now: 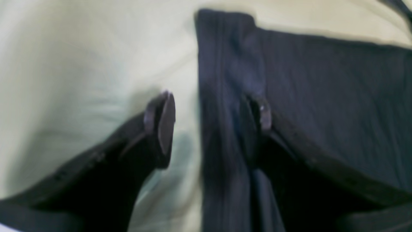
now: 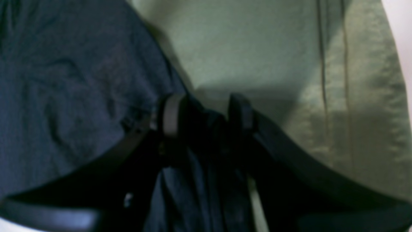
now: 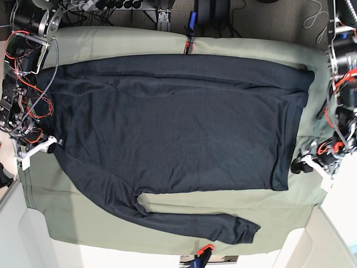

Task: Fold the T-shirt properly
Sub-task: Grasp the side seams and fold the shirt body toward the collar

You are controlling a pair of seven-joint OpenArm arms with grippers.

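Observation:
The dark T-shirt (image 3: 167,123) lies spread flat on the sage-green table cloth (image 3: 167,223), with one long sleeve (image 3: 189,220) trailing toward the near edge. My left gripper (image 3: 298,164) sits at the shirt's hem corner. In the left wrist view it (image 1: 214,119) is open, one finger (image 1: 165,122) over the cloth (image 1: 80,64) and the other on the shirt (image 1: 322,96), with the ribbed hem edge between them. My right gripper (image 3: 53,146) is at the shirt's opposite edge. In the right wrist view it (image 2: 206,117) has bunched shirt fabric (image 2: 64,80) filling the gap between its fingers.
Clamps hold the cloth at the far edge (image 3: 189,42) and the near edge (image 3: 203,250). Red wiring (image 3: 25,89) hangs along the right arm. The cloth's edge (image 2: 389,64) lies close to the right gripper. Bare cloth surrounds the sleeve.

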